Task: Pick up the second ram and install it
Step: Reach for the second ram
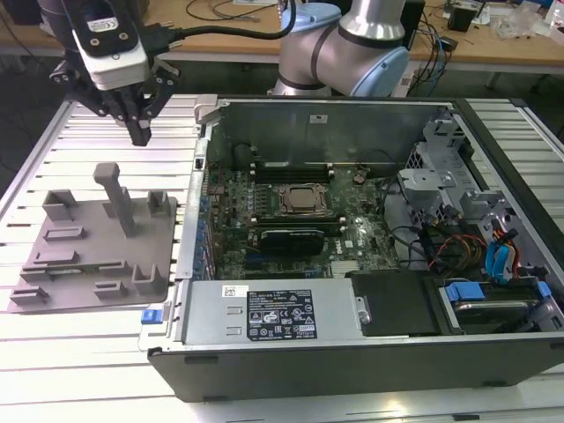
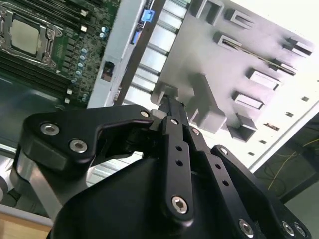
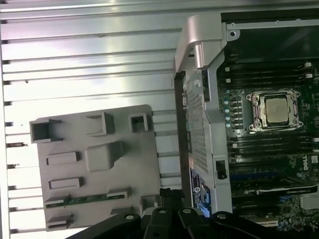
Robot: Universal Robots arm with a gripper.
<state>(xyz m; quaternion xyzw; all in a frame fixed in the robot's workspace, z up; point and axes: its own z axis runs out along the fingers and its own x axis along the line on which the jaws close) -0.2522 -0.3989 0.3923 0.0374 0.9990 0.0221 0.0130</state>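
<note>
The second ram (image 3: 87,199) is a thin green stick lying on edge in a slot of the grey tray (image 3: 134,164), between two grey clips. It also appears as a dark strip (image 2: 264,60) in the second wrist view. My gripper (image 1: 140,134) hangs above the slatted table just beyond the tray's far edge, near the case's corner. It is well apart from the ram. Its fingers meet at the tip with nothing between them (image 2: 170,98). The open computer case holds the motherboard with its CPU socket (image 1: 304,199) and long black memory slots (image 3: 264,149).
A tall grey post (image 1: 117,197) and several blocks stand up from the tray. The case's raised metal wall (image 1: 204,110) lies towards the exterior view's right of the gripper. Drive cages and cables (image 1: 476,247) fill the case's right side in the exterior view. The arm's base (image 1: 352,44) stands behind the case.
</note>
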